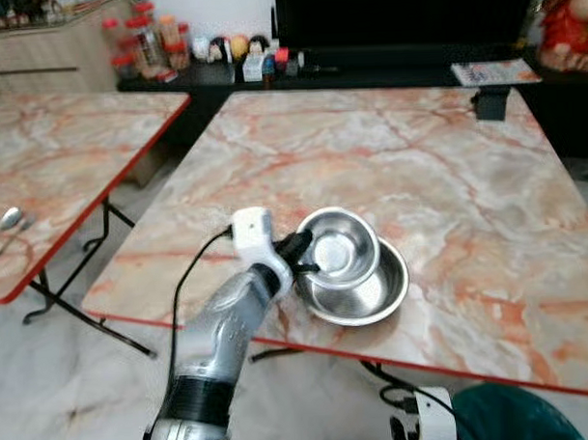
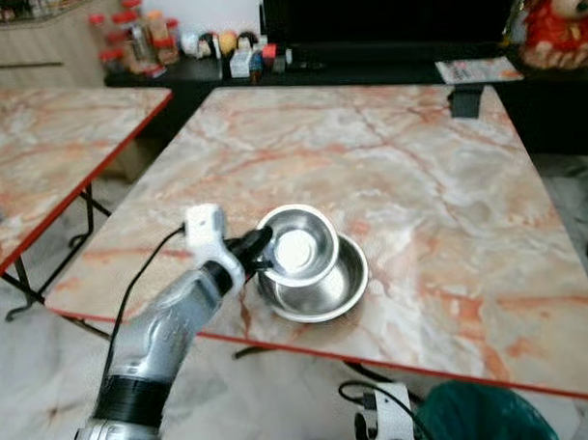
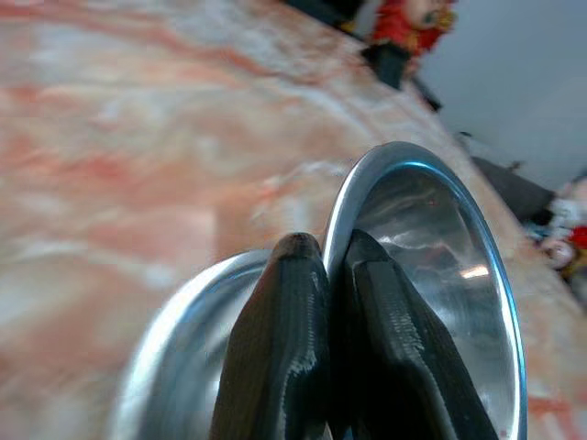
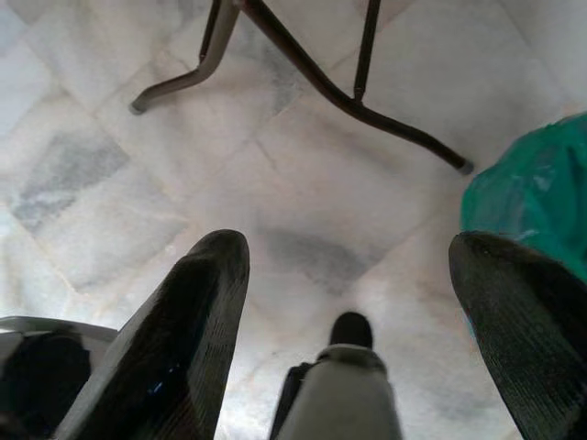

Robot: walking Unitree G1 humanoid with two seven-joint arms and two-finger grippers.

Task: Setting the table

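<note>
Near the tabletop's [image 1: 447, 166] near-left edge, the left claw [image 1: 300, 256] pinches the rim of a small steel bowl [image 1: 338, 245], tilted and held above a larger bowl [image 1: 369, 293]. The right claw [image 4: 358, 312] hangs spread wide over the floor [image 4: 119, 137], holding nothing.

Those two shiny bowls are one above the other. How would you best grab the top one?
By its thin rim, from the near-left side. The upper bowl is held tilted above the lower bowl, so its near edge is raised and exposed. The left gripper pinches exactly there, one finger inside, one outside.
</note>
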